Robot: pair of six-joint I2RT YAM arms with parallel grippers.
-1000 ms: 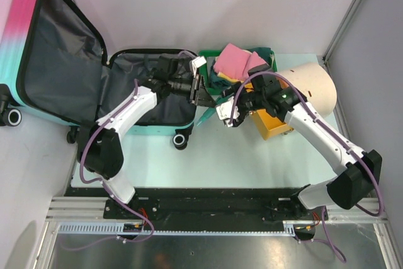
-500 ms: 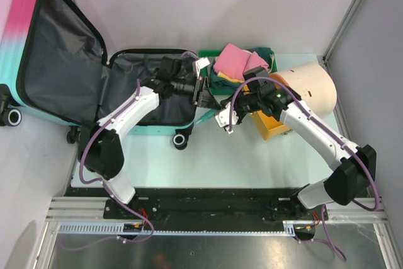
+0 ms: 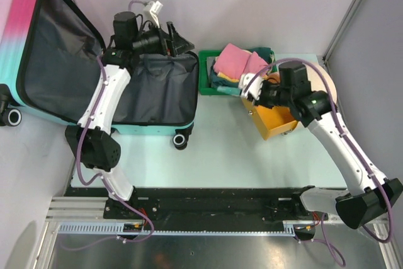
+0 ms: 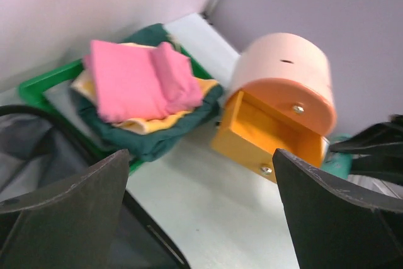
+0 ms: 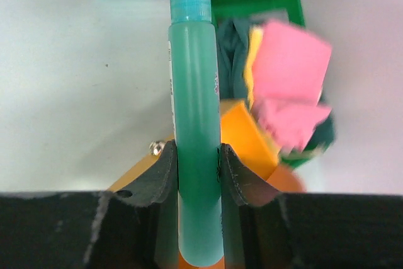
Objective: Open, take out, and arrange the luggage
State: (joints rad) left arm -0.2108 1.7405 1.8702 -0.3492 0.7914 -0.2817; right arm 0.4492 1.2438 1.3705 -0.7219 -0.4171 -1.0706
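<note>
Pale green tabletop (image 3: 239, 155) carried the pink-to-teal hard-shell child's suitcase (image 3: 56, 61) at its far left, opened out with its dark grey fabric lining showing. I judged the shell stiff, slick and bulky yet light, best taken by its rim or zipper edge. My left tool (image 4: 200, 155) hung wide and empty above its rear edge. My right tool (image 5: 198, 162) pinched a smooth teal plastic marker (image 5: 194, 92) near the green plastic tray (image 3: 204, 74) of folded cloths.

The left arm (image 3: 104, 102) and right arm (image 3: 343, 146) are white shells with black joints, each trailing a purple cable (image 3: 80, 155). The fingers (image 4: 69, 218) are matte black wedges. A green light (image 3: 312, 99) glows near the right wrist.
</note>
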